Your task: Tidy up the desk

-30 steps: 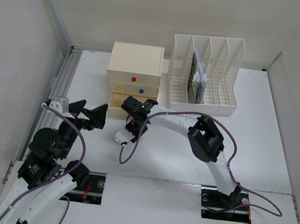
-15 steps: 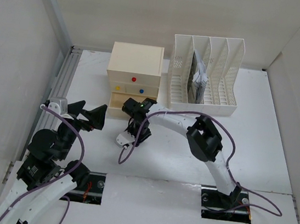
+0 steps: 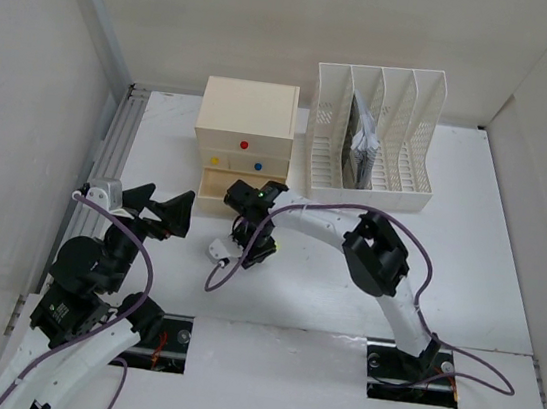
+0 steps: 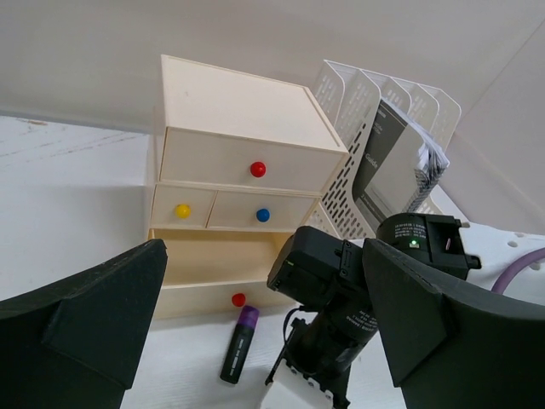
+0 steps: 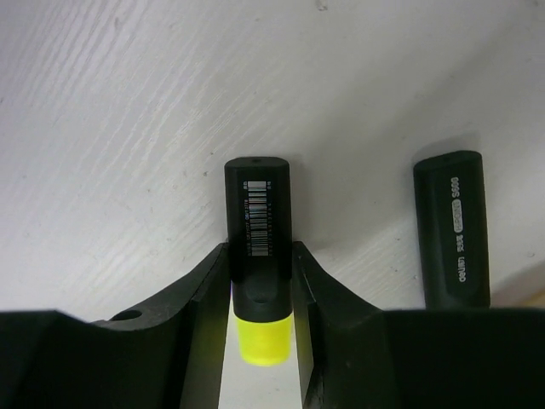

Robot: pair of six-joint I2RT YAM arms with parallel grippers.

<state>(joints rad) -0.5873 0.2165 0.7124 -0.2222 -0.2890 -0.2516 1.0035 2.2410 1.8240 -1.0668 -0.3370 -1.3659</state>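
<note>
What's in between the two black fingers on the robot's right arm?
A black highlighter pen with a yellow end lies between the fingers of the right gripper, which hug its sides on the white desk. The right wrist view shows it.

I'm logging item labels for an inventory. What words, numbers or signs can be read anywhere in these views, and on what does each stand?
Barcode label on the black barrel of the yellow highlighter: bars show, digits too small to read.
White print along the second black marker: too blurred to quote.
White word on the dark booklet in the file rack: too blurred to read.
Nothing else carries text.
</note>
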